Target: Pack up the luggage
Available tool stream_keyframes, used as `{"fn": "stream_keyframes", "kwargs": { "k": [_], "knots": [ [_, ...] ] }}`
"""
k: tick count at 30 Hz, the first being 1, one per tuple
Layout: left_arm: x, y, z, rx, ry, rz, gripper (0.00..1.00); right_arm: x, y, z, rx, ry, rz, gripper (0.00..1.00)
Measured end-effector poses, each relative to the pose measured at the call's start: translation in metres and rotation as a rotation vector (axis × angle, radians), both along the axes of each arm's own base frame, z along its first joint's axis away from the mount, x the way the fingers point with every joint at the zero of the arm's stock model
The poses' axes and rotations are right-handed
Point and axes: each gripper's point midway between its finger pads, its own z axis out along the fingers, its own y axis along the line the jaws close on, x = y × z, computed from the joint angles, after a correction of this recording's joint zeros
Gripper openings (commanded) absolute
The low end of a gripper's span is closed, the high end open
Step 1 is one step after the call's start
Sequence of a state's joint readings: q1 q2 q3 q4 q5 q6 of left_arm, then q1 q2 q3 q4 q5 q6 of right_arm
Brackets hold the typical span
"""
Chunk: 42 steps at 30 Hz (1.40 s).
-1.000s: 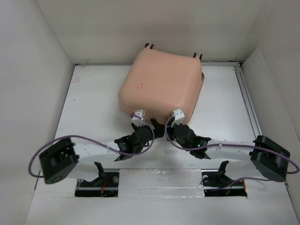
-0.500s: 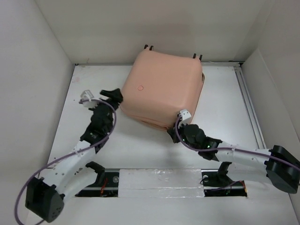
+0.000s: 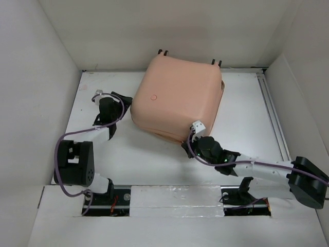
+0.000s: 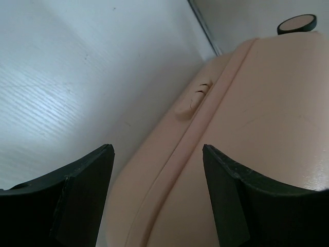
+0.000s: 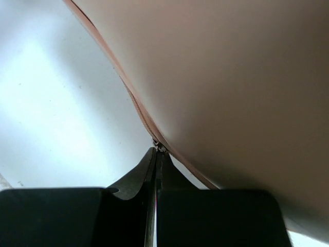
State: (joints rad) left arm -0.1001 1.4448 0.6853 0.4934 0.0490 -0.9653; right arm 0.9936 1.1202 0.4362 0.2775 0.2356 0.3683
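The peach-pink luggage (image 3: 177, 95) lies closed on the white table, wheels (image 3: 163, 51) toward the back wall. My left gripper (image 3: 123, 101) is open at its left side, the jaws spread in front of the shell seam (image 4: 198, 123) without touching it; the luggage (image 4: 267, 113) fills the right of the left wrist view, my left gripper (image 4: 157, 150) below it. My right gripper (image 3: 189, 145) is at the luggage's near edge, shut on the small metal zipper pull (image 5: 160, 147) where the zipper line (image 5: 128, 92) runs under the shell. My right gripper (image 5: 157, 151) shows its fingers pressed together.
White enclosure walls stand on the left, back and right. A metal rail (image 3: 271, 110) runs along the table's right side. A taped strip (image 3: 175, 198) crosses the near edge by the arm bases. A luggage wheel (image 4: 297, 24) shows in the left wrist view.
My left gripper moved from the luggage's near edge to its left side and its arm folded back. My right gripper stayed at the near edge.
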Motion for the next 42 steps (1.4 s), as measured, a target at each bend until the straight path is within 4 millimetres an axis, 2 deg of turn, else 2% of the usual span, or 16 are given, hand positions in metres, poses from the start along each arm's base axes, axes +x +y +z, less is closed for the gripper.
{"fn": "stream_keyframes", "kwargs": {
  "k": [3, 7, 10, 14, 16, 19, 22, 27, 30, 33, 39, 42],
  "knots": [
    [0.006, -0.007, 0.008, -0.022, -0.036, 0.0, 0.65, 0.002, 0.007, 0.0, -0.041, -0.021, 0.004, 0.0],
    [0.013, -0.024, 0.041, -0.048, -0.15, -0.004, 0.65, 0.001, 0.021, -0.002, -0.112, -0.044, 0.021, 0.0],
    [0.009, -0.038, 0.064, -0.038, -0.228, -0.028, 0.65, 0.004, 0.037, -0.001, -0.165, -0.063, 0.033, 0.0],
    [0.006, -0.04, 0.066, -0.044, -0.265, -0.031, 0.63, 0.012, 0.059, -0.002, -0.229, -0.091, 0.037, 0.0],
    [0.004, -0.041, 0.066, -0.055, -0.278, -0.033, 0.63, 0.016, 0.064, -0.004, -0.244, -0.101, 0.026, 0.0],
    [0.002, -0.042, 0.067, -0.066, -0.291, -0.036, 0.63, 0.014, 0.061, -0.001, -0.23, -0.113, 0.017, 0.0],
    [-0.011, -0.055, 0.069, -0.09, -0.296, -0.081, 0.63, 0.002, 0.042, 0.002, -0.168, -0.111, 0.022, 0.0],
    [-0.046, -0.112, 0.068, -0.131, -0.278, -0.2, 0.63, -0.014, -0.022, 0.006, -0.111, -0.078, 0.0, 0.0],
    [-0.058, -0.138, 0.067, -0.16, -0.271, -0.233, 0.63, -0.018, -0.04, 0.004, -0.134, -0.059, -0.015, 0.0],
    [-0.066, -0.151, 0.065, -0.188, -0.276, -0.231, 0.65, -0.022, -0.035, -0.006, -0.15, -0.026, 0.017, 0.0],
    [-0.065, -0.15, 0.066, -0.214, -0.285, -0.203, 0.66, -0.01, 0.009, -0.003, -0.166, -0.028, 0.066, 0.0],
    [-0.067, -0.15, 0.067, -0.216, -0.283, -0.208, 0.69, -0.006, 0.017, -0.005, -0.174, -0.049, 0.084, 0.0]
  ]
}}
